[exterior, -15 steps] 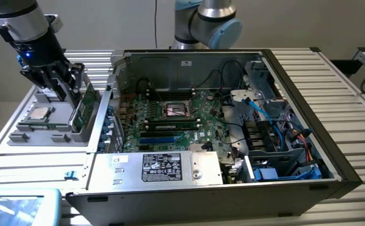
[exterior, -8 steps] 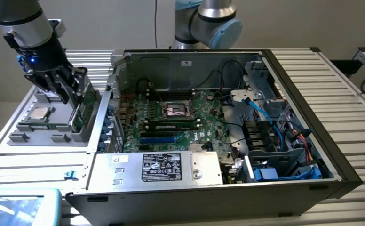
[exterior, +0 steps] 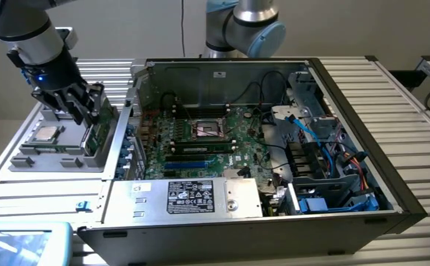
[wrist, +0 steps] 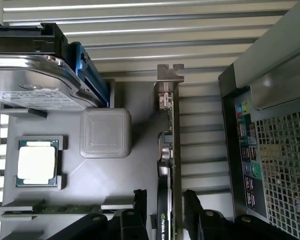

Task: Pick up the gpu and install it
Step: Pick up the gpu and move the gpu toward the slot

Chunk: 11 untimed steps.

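Straddling thin green gpu card (wrist: 175,131) with silver bracket, upright in grey plastic tray (wrist: 135,175) — black tool (wrist: 166,202) part open.

There is one tray (wrist: 140,170), and on it one gpu (wrist: 176,165), one processor (wrist: 36,162), one drive (wrist: 35,80) and one memory stick (wrist: 50,210). There is also one open computer case (exterior: 414,205) and one gripper (wrist: 165,196).

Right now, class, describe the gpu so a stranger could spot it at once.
On the exterior view's left of the open computer case sits a grey tray. On its case-side edge the gpu stands between the open fingers. Unlike the flat square processor nearby, it is a thin upright green card with a silver bracket.
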### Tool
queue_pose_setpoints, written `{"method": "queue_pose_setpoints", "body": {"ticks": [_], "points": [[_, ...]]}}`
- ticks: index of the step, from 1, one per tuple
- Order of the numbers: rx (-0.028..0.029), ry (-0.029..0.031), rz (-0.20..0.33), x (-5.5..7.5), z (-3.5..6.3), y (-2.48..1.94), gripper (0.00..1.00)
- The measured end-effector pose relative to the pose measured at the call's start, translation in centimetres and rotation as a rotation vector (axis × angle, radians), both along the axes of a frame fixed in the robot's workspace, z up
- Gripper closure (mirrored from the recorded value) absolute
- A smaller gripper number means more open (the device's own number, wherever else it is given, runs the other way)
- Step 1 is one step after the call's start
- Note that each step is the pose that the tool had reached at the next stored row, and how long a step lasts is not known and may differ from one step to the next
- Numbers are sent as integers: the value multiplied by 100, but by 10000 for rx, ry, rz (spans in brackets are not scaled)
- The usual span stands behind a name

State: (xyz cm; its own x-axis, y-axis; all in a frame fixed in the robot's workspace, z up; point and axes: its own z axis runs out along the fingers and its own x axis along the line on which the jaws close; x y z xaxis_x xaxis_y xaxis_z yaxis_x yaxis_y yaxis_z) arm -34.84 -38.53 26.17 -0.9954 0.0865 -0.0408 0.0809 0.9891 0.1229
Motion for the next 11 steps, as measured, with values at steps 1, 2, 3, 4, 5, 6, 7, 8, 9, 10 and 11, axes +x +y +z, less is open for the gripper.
{"method": "queue_pose_setpoints", "body": {"ticks": [1,2,3,4,5,6,7,8,9,10,11], "points": [[-1,2,-2,-1,-17,-1,56],[0,-1,-2,-1,-36,-1,56],[0,-6,-2,0,-55,-1,56],[-1,-8,-1,1,-73,-2,56],[-1,-10,-2,1,-91,-1,56],[-1,-13,-2,3,-108,-1,56],[-6,-15,-3,5,-121,2,56],[-25,-16,-3,8,-129,11,56],[-57,-21,-3,11,-136,26,56],[-92,-26,-5,12,-143,43,56],[-139,-33,-6,13,-147,56,56]]}}
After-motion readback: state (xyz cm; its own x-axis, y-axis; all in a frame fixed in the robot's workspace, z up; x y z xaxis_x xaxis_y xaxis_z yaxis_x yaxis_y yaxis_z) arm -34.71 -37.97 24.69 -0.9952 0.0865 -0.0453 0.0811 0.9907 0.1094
